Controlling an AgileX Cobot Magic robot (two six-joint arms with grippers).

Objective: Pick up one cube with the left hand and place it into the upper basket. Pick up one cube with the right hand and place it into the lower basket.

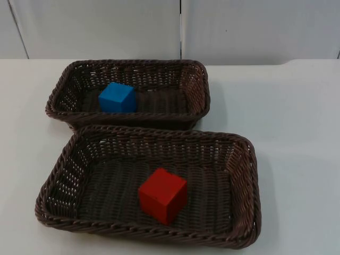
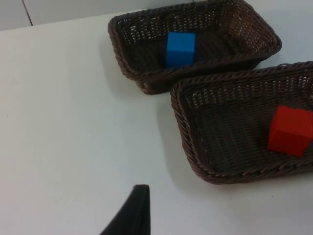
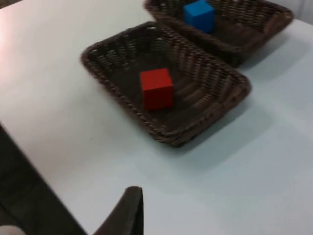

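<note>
A blue cube [image 1: 117, 98] lies on the floor of the upper brown wicker basket [image 1: 195, 89]. A red cube [image 1: 162, 195] rests inside the lower wicker basket [image 1: 245, 186], a little right of its middle. The left wrist view takes in both baskets from the left side, with the blue cube [image 2: 180, 49] and the red cube [image 2: 290, 130] inside them, and one black fingertip [image 2: 137, 208] of the left gripper hangs over bare table. From the right wrist view the red cube [image 3: 156, 87] and the blue cube [image 3: 199, 14] sit in their baskets, beyond a black fingertip [image 3: 128, 208] of the right gripper.
The two baskets stand close together, the lower basket's back rim touching the upper one's front wall. White table top [image 1: 297, 117] stretches to both sides of them. A grey partition wall [image 1: 255, 26] closes the far edge. The table's edge [image 3: 29, 161] drops to a dark floor.
</note>
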